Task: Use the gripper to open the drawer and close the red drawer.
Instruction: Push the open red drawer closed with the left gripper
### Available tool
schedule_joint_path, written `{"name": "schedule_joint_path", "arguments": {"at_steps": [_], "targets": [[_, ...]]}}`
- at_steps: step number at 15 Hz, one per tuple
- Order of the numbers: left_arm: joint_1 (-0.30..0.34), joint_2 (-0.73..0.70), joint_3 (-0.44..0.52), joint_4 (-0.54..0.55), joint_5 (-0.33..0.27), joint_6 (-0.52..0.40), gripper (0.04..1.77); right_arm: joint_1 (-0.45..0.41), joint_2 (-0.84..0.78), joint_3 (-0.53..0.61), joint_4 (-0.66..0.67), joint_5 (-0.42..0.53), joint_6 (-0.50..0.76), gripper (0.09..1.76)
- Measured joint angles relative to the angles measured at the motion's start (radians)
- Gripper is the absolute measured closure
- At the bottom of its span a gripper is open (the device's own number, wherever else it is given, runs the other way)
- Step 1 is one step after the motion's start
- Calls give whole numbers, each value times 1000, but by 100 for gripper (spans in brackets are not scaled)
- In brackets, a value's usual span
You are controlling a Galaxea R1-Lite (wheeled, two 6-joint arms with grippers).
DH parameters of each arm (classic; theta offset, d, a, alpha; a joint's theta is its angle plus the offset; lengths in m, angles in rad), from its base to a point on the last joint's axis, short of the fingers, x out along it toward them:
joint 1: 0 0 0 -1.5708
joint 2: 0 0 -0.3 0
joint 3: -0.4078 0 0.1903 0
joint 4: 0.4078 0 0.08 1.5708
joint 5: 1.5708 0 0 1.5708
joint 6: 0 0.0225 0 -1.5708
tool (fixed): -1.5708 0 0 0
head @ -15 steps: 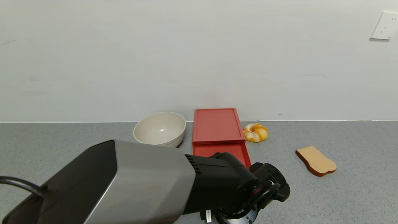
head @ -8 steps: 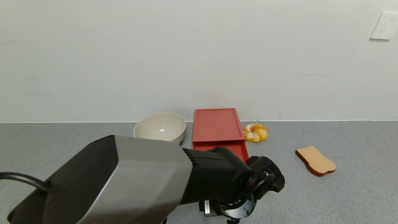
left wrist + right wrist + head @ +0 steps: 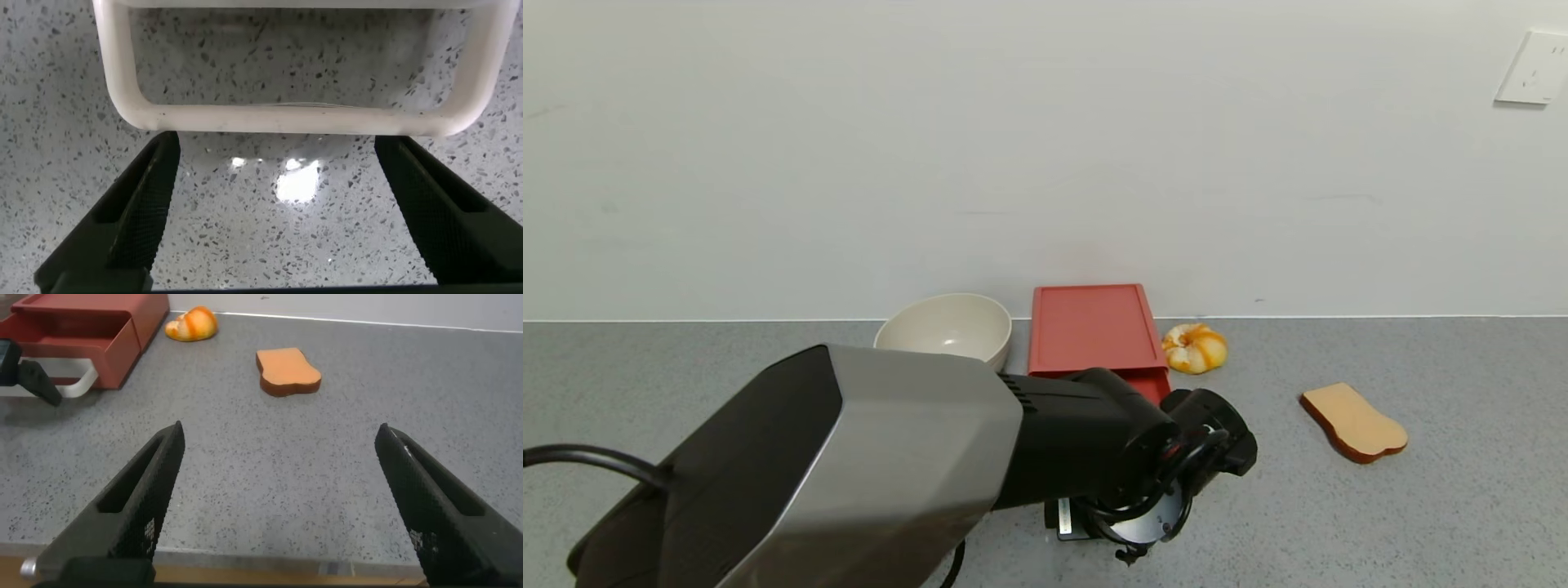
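1. Bowl (image 3: pixel 945 333), beige, sits at nine o'clock of the drawer (image 3: pixel 1094 328), almost touching it; if my arm swings wide it gets knocked.
2. My left gripper (image 3: pixel 278 216) is spread wide, fingers (image 3: pixel 139 208) on either side just short of the white handle (image 3: pixel 286 121), holding nothing. The tray is part-way out. A push off centre could skew it or shove the whole box toward the wall at twelve o'clock.
3. My right gripper (image 3: pixel 282 506), also spread and empty, hovers at five o'clock, well apart.

Salmon-red drawer (image 3: pixel 1094 339), tray partly out, against wall.
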Motion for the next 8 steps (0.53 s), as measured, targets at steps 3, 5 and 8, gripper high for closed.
{"name": "schedule_joint_path", "arguments": {"at_steps": [3,5,8], "targets": [[21,14,-26,1,-1,24,9,0,0,0,0,-1,0,14],[32,23,-45,1,9,42,9,0,0,0,0,-1,0,14],[53,33,-77,0,13,77,9,0,0,0,0,-1,0,14]]}}
